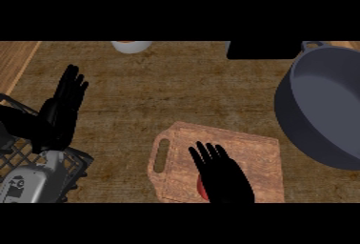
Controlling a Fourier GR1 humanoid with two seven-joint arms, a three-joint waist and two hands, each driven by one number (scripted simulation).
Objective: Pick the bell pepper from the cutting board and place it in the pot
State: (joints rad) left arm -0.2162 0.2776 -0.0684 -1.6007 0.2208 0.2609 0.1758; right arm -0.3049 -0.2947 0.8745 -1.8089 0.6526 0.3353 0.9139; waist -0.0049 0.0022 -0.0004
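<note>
Right hand (pixel 224 175) comes in from the lower edge and sits over the cutting board (pixel 247 147), palm down. Its fingers are straight and slightly spread, pointing away from the robot, and they curl round nothing. Bell pepper (pixel 201 188) is on the near part of the board, almost fully hidden under that hand, with only a thin red sliver showing at the hand's left edge. Can't tell whether the palm touches it.

Board is wooden and lies tilted on the brown tabletop (pixel 175 90), with its handle slot toward the left. Pot (pixel 287 114) is dark grey and large. It stands upright at the right of the board, close to the board's far right corner, and runs out of view at the right edge. Nothing shows inside the part that is visible.

Left hand (pixel 62 112) rests at the left side, open with its fingers up and close together, well apart from the board. Black wire rack (pixel 76 167) is at the lower left corner, with the left black forearm crossing over it.

White cup (pixel 131 46) is at the far edge, cut off by the frame. A flat black object (pixel 264 49) also lies at the far edge, just beside the pot's rim.
</note>
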